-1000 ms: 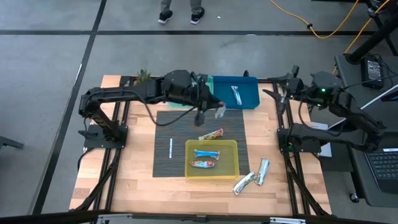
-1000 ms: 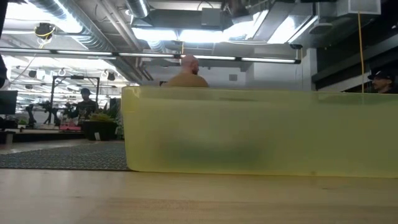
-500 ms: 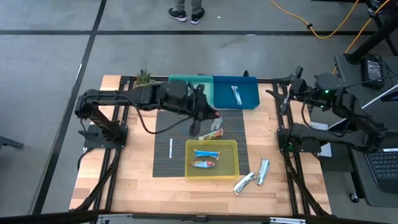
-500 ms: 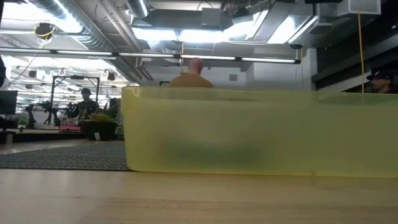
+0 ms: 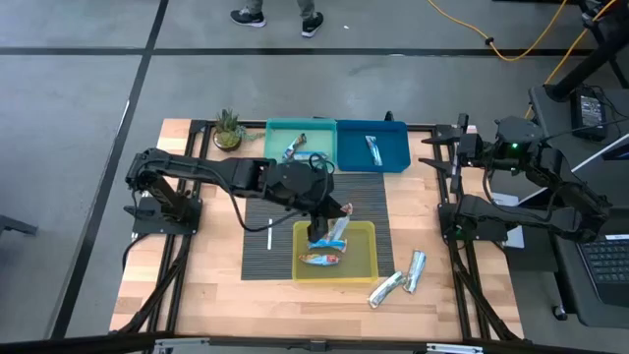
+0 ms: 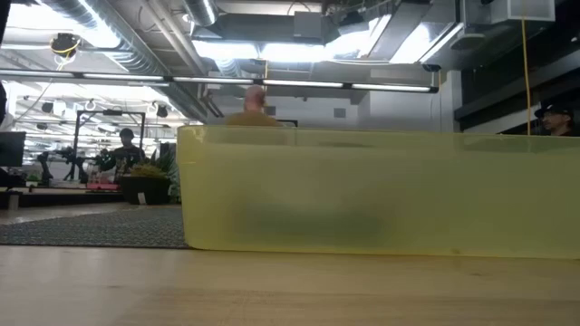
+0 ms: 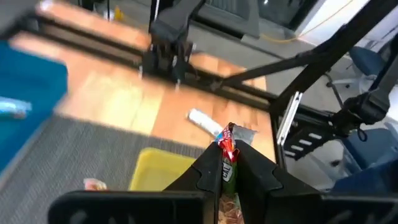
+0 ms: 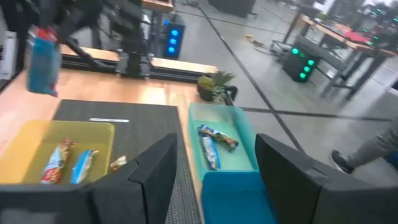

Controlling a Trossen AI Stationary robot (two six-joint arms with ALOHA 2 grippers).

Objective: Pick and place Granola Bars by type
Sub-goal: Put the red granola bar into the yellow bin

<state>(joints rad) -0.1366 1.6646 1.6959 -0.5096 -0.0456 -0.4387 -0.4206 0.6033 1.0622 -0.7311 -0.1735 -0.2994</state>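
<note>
Over yellow bin (image 5: 369,258): left gripper (image 5: 327,224) fingers pinching red-ended bar (image 7: 229,163); right gripper (image 5: 439,152) fingers spread, beside blue bin (image 5: 393,157).

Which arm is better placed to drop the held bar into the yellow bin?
Left. Its claw grips a red-ended bar over the yellow bin; the right claw waits open at the table's edge.

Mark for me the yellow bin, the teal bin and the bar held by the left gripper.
yellow bin (image 5: 366,264), high view, bare floor by its right wall.
teal bin (image 5: 277,138), high view, bare floor.
held bar (image 7: 227,163), left wrist view, wrapper between the fingers.
left gripper (image 7: 230,177), left wrist view, between fingertips.
</note>
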